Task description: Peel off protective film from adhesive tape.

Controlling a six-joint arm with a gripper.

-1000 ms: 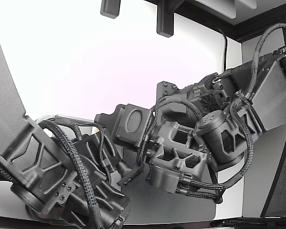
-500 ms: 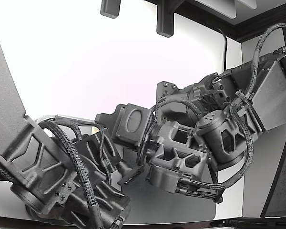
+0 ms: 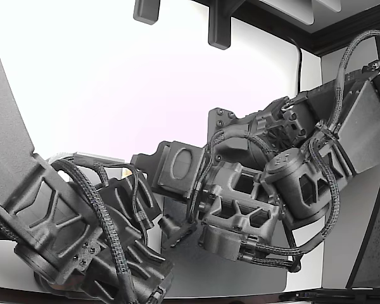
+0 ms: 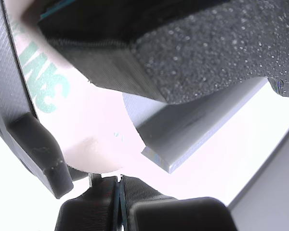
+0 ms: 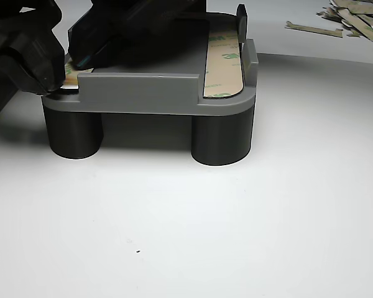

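Tape strips are seen sitting on a grey fixture (image 5: pixel 143 93) in the other view, which is raised on two dark round legs (image 5: pixel 221 139) over the white worktop (image 5: pixel 205 230). One tan tape strip (image 5: pixel 222 65) with green print is laid flat along the right side of the fixture top, right of centre in the upper part of the frame, next to a small upright post (image 5: pixel 240 13). At the upper left of that frame, the gripper (image 5: pixel 67 67) is planted on the fixture's left corner, and a tan tape end (image 5: pixel 73 77) is seen poking out right where the dark fingers (image 5: pixel 37 53) meet, so it looks pinched on that end, though the contact itself is mostly hidden. In the wrist view, a pale film (image 4: pixel 82 130) with green lettering is spread across the left and centre of the frame, with a foam-faced pad (image 4: pixel 216 48) over the upper right and a grey fixture edge (image 4: pixel 183 139) running under it. A pile of peeled scraps (image 5: pixel 354 15) is left at the upper right of the other view. The exterior view is filled with dark arm housings (image 3: pixel 240 202) and braided cables (image 3: pixel 95 202), so nothing of the tape can be made out there.
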